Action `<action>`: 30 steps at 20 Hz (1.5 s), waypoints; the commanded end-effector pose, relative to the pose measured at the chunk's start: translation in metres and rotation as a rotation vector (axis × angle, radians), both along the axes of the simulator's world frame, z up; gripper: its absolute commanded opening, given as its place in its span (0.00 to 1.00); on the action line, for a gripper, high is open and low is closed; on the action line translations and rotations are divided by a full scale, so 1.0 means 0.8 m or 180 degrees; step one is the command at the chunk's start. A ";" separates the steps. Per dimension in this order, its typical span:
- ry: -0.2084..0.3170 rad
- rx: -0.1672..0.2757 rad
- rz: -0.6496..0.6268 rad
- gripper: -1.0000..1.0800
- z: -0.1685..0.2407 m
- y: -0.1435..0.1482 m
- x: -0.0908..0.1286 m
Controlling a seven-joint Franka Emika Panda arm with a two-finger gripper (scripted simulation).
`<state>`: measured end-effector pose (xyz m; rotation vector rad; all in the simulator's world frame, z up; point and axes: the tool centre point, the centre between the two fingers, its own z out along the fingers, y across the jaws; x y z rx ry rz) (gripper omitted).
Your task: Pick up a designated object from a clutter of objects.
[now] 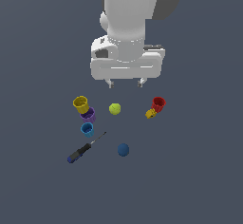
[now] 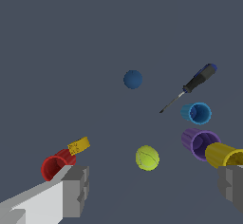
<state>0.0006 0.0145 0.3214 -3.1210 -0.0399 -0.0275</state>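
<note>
Open white gripper (image 1: pixel 126 82) hovers high above the scattered clutter, holding nothing.

Below it, the small golden orange-yellow chunky piece (image 1: pixel 150 114) lies touching the red plastic cup (image 1: pixel 158 104); probably light, rigid, slippery: pinch its flat sides, clear of the cup.

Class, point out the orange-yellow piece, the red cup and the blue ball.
orange-yellow piece (image 1: pixel 150 114), exterior view, its middle.
red cup (image 1: pixel 158 104), exterior view, its side wall.
blue ball (image 1: pixel 123 149), exterior view, its centre.
</note>
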 end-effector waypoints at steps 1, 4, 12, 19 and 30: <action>0.0000 0.0000 0.0000 0.96 0.000 0.000 0.000; -0.0029 -0.0008 -0.0031 0.96 0.004 -0.008 0.002; -0.0153 -0.0045 -0.0158 0.96 0.024 -0.041 0.009; -0.0145 -0.0045 -0.0234 0.96 0.016 -0.035 0.010; -0.0118 -0.0046 -0.0620 0.96 -0.023 -0.009 0.012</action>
